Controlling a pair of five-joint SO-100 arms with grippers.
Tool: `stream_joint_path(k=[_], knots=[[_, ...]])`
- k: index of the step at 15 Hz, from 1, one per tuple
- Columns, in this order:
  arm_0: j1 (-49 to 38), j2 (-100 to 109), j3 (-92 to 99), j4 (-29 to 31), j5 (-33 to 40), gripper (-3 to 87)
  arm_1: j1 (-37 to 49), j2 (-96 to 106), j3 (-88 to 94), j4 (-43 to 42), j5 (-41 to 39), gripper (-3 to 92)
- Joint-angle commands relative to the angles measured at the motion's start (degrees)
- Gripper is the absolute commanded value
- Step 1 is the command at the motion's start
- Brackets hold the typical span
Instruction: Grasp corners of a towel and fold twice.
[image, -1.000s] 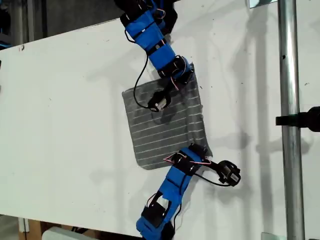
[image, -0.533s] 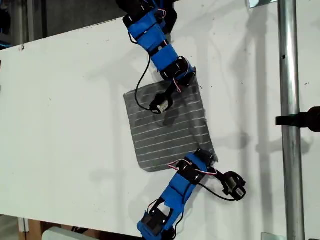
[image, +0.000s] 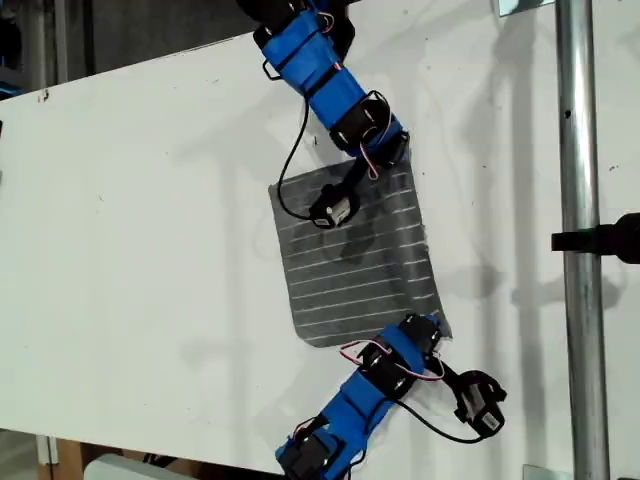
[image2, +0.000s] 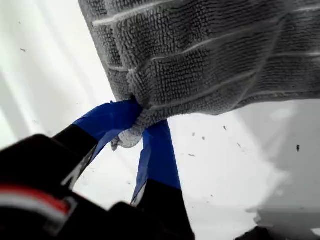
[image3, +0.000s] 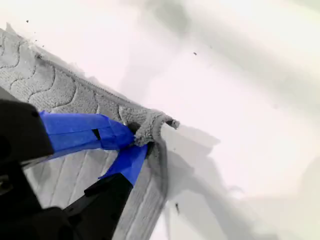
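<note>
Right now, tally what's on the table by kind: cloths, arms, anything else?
Towel: 1, grey, striped
Blue arms: 2, my first gripper and my second gripper, each pinching a towel corner
Loose items on the white table: 0
Total: 3

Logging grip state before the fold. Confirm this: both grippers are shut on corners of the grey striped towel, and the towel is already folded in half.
One part is wrong: the towel is not folded; the exterior view shows it spread as a single layer. My first gripper and my second gripper are each shut on a corner.
</note>
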Motion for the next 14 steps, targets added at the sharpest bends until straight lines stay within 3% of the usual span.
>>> stream_joint_path(k=[1,3,9,14], knots=[[-4.7,7.7,0.2,7.6,2.9,-2.3,6.5,5.9,-2.6,5.4,-1.1,-0.2],[-10.2,9.1,0.9,12.5,7.1,-2.3,14.2,8.9,-2.9,8.6,-4.8,-0.2],[-28.9,21.3,15.6,13.7,20.3,-2.3,43.7,14.4,-7.1,6.4,-30.8,-0.2],[-42.9,39.4,28.0,14.2,29.7,-2.3,54.2,14.3,-12.3,-0.5,-40.8,-0.2]])
